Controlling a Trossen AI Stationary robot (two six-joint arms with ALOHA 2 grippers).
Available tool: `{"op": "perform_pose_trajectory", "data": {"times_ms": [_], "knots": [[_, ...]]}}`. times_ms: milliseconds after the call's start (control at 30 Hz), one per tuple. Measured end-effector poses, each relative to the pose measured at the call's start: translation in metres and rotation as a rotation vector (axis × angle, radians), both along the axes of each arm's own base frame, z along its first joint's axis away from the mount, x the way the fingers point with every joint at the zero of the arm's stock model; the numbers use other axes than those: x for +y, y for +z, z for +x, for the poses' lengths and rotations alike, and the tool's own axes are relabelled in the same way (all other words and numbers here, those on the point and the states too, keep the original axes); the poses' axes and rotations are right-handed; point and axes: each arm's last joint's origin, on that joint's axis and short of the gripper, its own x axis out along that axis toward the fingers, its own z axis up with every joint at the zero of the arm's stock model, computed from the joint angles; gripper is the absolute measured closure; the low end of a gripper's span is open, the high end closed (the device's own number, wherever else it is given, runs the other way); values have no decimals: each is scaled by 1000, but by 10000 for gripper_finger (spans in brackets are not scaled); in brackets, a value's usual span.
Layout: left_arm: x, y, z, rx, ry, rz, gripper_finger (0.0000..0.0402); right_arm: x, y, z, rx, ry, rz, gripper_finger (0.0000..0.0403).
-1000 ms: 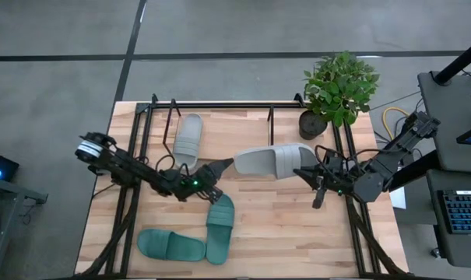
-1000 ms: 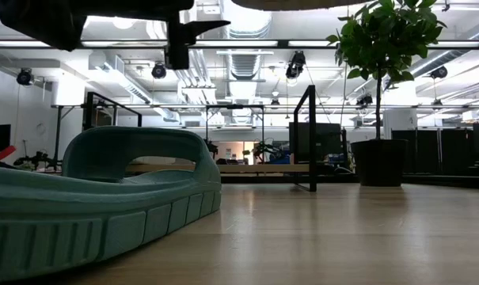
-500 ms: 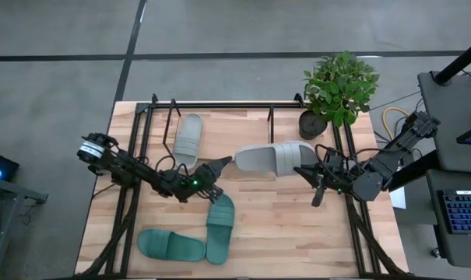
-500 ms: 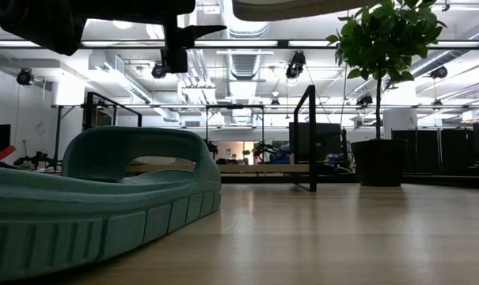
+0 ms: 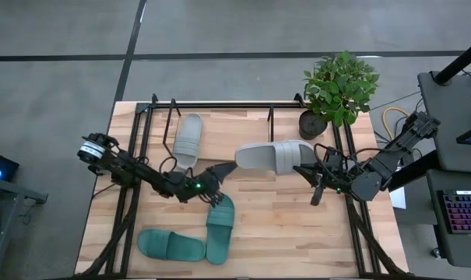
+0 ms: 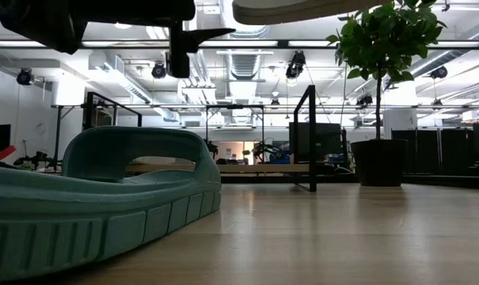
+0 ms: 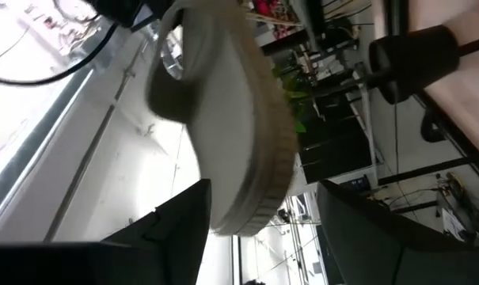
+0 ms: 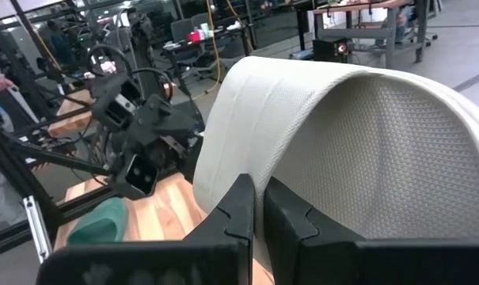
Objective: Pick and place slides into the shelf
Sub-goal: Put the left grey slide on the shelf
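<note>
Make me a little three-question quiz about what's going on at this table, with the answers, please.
1. True or false: the right gripper is shut on the strap of a grey slide held up off the table.
2. How many slides lie on the shelf?
A. none
B. one
C. three
3. What colour are the two slides lying nearest the table's front edge?

Key:
1. True. The left gripper stands open at that slide's other end.
2. B, one grey slide.
3. Dark green: one beside the other.

Bare tabletop (image 5: 282, 225) right of the teal slides (image 5: 190, 237); potted plant (image 5: 338, 89) crowding the shelf's (image 5: 219, 106) right end.
</note>
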Motion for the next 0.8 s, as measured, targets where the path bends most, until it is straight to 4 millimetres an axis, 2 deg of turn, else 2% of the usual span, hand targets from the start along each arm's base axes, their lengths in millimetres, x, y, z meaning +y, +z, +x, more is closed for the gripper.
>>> {"op": "perform_pose_trajectory", "data": {"times_ms": [200,333,800], "knots": [[-1,8,3,-28,-11,11,187,1,-2,3,1,-3,7,394],[0,7,10,52,8,34,187,3,-4,6,5,-5,13,394],[13,5,15,60,90,20,187,2,2,5,-2,27,18,394]]}}
